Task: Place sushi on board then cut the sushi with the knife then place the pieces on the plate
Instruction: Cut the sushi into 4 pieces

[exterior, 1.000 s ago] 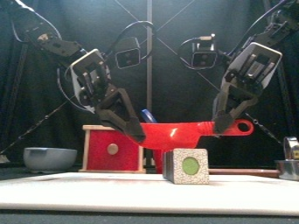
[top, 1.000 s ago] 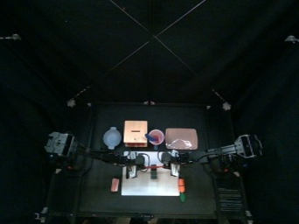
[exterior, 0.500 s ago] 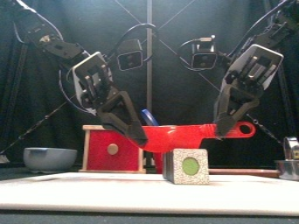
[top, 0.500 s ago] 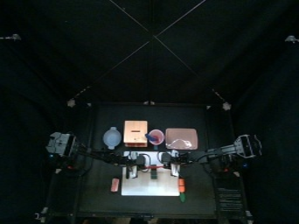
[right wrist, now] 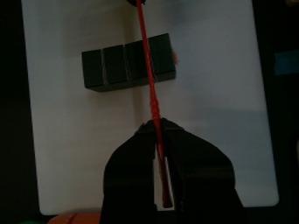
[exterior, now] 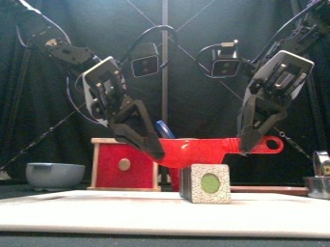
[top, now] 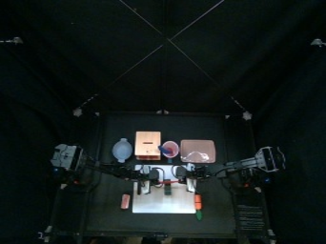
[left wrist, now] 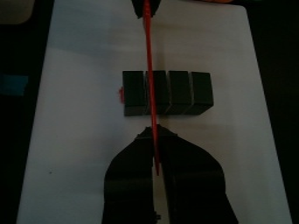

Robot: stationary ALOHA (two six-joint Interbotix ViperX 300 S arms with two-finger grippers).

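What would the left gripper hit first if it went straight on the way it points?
Probably the white board, right beside the sushi roll. The left gripper, shut on the knife, slants down toward the roll's side, so it could touch the roll first; depth is hard to judge.

Red knife (exterior: 194, 148), white board (exterior: 165, 212), dark green sushi roll (exterior: 206, 181) with speckled end

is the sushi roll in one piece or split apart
In one piece: the dark green toy sushi roll lies on the white cutting board, blocks flush, no gaps, under the red toy knife.
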